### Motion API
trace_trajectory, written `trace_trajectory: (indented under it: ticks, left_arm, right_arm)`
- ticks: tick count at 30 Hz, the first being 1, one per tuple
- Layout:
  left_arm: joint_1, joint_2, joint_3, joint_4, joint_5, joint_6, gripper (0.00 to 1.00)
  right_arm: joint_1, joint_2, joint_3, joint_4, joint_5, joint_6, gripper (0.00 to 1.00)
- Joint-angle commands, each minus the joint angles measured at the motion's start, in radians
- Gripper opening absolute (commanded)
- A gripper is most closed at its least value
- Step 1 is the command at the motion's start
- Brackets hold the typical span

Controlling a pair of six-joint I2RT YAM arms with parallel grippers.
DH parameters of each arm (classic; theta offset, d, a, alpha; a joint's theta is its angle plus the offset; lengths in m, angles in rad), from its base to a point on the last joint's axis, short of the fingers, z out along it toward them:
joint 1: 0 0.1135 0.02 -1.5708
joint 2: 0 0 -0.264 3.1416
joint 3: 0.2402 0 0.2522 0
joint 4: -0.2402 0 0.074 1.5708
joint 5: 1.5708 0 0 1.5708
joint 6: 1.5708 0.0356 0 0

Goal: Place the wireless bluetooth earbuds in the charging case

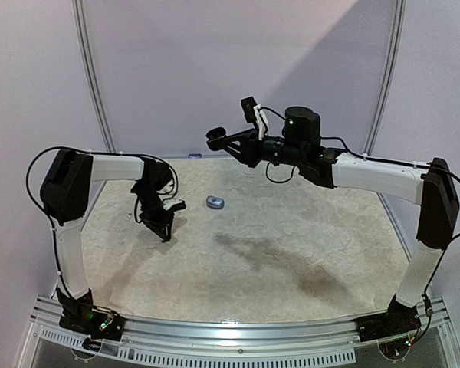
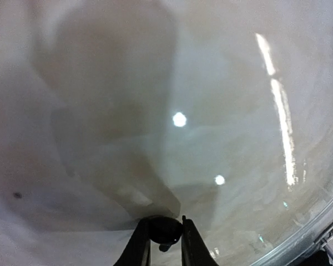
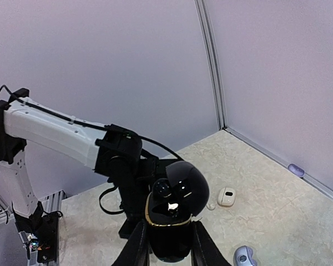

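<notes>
Right end effector grips open case; left end effector, earbud.

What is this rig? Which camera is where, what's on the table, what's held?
Two robot arms bolted at the near edge of a table, each with a two-finger gripper. One camera looks from above and behind; the other two sit on the wrists. The left gripper, low over the table, is shut on a small black round piece, apparently an earbud. The right gripper, raised, holds a black charging case with its lid open. On the table lie a blue-grey pebble-like item and a small white case.
</notes>
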Motion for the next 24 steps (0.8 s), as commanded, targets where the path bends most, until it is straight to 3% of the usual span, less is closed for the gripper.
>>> trace_trajectory:
  ticks: [1,11,17,24]
  left_arm:
    - [-0.164,-0.046,-0.046,0.039,0.068,-0.049,0.03]
    - [-0.41,0.059,0.064,0.077,0.173,-0.095,0.05]
    - [-0.452,0.08,0.053,0.144,0.188,-0.078,0.27]
    - [-0.444,0.01,0.068,0.092,0.191,-0.013,0.65]
  right_arm:
    - [-0.007,-0.074,-0.062,0.036,-0.002,-0.001,0.0]
    - [-0.006,-0.19,-0.215,0.05,0.05,0.005,0.0]
    - [-0.006,-0.243,-0.248,0.04,0.066,0.003,0.0]
    - [-0.006,-0.262,-0.248,0.038,0.071,0.005,0.0]
